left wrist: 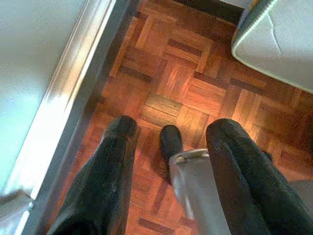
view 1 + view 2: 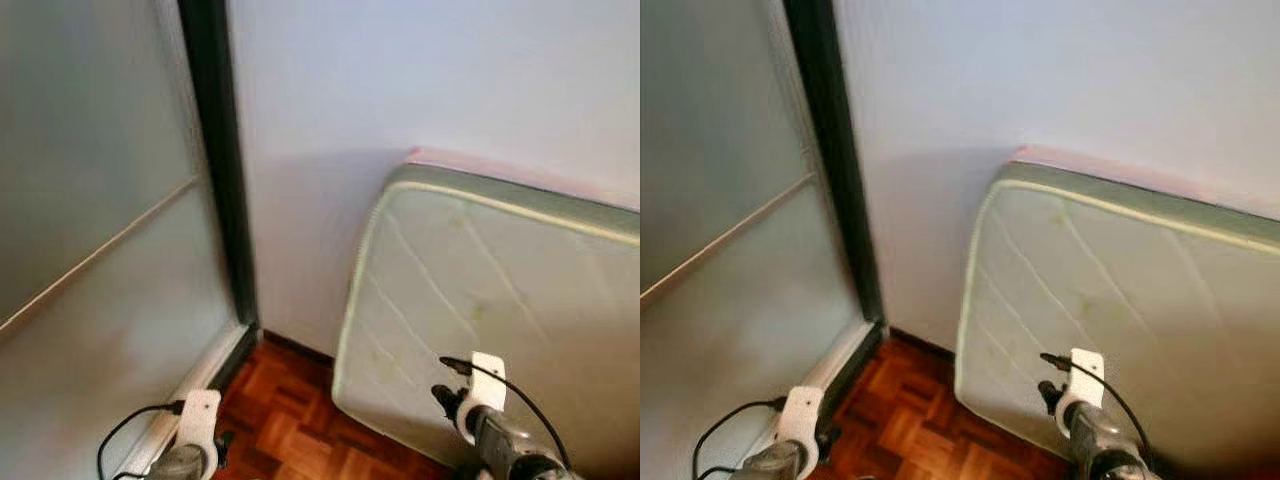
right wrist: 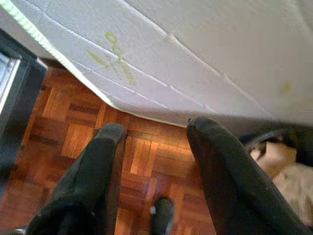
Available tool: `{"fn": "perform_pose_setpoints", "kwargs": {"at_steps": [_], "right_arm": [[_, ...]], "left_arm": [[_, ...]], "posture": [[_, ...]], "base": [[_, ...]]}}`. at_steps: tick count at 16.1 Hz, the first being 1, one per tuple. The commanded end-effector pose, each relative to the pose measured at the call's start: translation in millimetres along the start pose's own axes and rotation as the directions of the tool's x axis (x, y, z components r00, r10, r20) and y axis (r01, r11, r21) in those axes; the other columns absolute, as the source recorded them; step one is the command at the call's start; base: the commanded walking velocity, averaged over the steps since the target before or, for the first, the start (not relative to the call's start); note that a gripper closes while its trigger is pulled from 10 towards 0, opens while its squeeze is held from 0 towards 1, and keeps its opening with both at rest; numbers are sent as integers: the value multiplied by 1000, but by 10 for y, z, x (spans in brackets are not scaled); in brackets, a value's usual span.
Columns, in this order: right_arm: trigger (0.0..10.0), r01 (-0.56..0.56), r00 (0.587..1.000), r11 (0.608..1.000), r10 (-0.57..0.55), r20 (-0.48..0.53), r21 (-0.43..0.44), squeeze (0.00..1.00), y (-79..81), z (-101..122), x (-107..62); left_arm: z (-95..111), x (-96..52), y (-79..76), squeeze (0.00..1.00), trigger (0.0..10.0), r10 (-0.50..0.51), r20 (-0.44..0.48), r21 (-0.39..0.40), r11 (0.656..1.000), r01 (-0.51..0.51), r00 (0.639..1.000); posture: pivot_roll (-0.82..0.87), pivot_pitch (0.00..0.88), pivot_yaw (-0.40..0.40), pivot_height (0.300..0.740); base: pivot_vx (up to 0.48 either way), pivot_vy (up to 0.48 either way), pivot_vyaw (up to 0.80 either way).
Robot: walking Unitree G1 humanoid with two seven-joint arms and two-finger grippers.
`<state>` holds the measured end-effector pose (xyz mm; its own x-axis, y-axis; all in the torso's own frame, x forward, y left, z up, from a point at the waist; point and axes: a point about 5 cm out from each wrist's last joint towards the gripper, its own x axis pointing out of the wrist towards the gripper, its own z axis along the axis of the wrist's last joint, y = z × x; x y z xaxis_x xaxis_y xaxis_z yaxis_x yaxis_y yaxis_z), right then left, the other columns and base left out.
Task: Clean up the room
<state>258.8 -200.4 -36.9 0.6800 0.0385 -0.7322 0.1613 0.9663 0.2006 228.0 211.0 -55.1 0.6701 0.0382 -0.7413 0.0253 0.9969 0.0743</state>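
Observation:
A pale green quilted mattress (image 2: 500,300) leans upright against the white wall, its lower corner just above the parquet floor (image 2: 300,420). Both arms hang low in front of me: the left arm (image 2: 195,435) by the door track, the right arm (image 2: 485,405) in front of the mattress. In the left wrist view the left gripper (image 1: 173,126) is open above bare parquet and holds nothing. In the right wrist view the right gripper (image 3: 156,126) is open too, empty, just below the mattress edge (image 3: 146,73).
A frosted glass sliding door (image 2: 90,250) with a dark frame (image 2: 225,170) and a metal floor track (image 1: 63,117) closes off the left. Beside the right gripper, by the mattress, stands a black bin with something beige (image 3: 281,164) in it. Parquet runs between door and mattress.

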Motion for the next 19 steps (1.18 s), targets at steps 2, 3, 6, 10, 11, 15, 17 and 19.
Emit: {"fn": "perform_pose_setpoints", "kwargs": {"at_steps": [2,3,6,10,11,15,17,19], "right_arm": [[10000,7,1000,1000,-7,3,11,0,-35,9,-7],[10000,6,1000,1000,-6,5,13,0,-32,13,-6],[10000,5,1000,1000,-5,9,21,0,-29,19,-5],[10000,-1,1000,999,1,12,36,0,-23,21,-5],[10000,-5,1000,999,5,12,36,0,-20,20,-4],[10000,-12,1000,999,11,15,46,0,-19,9,-6],[10000,-12,1000,999,11,7,51,0,-21,-6,-7],[10000,-12,1000,999,12,-6,41,0,-27,-23,-8]], "left_arm": [[-10,3,-37,0,10000,-12,-5,-7,1000,12,1000],[-6,4,-36,0,10000,-13,-5,-6,1000,13,1000],[-1,5,-35,0,10000,-13,-4,-6,1000,13,1000],[3,5,-35,0,10000,-12,-3,-8,1000,12,1000],[4,5,-34,0,10000,-11,-2,-8,1000,11,1000],[-7,3,-32,0,10000,-4,-3,-3,1000,4,1000],[-15,2,-32,0,10000,-1,-4,-3,1000,1,1000],[-26,0,-37,0,10000,-3,-5,-9,1000,3,1000]], "posture": [[81,0,-75,740],[80,0,-75,740],[79,0,-75,740],[80,0,-74,740],[80,0,-74,740],[83,0,-71,740],[81,0,-71,740],[81,0,-71,740]], "base": [[-270,0,0],[-274,0,0],[-271,0,0],[-272,0,0],[-277,0,0],[-140,0,0],[0,0,0],[0,0,-784]]}}
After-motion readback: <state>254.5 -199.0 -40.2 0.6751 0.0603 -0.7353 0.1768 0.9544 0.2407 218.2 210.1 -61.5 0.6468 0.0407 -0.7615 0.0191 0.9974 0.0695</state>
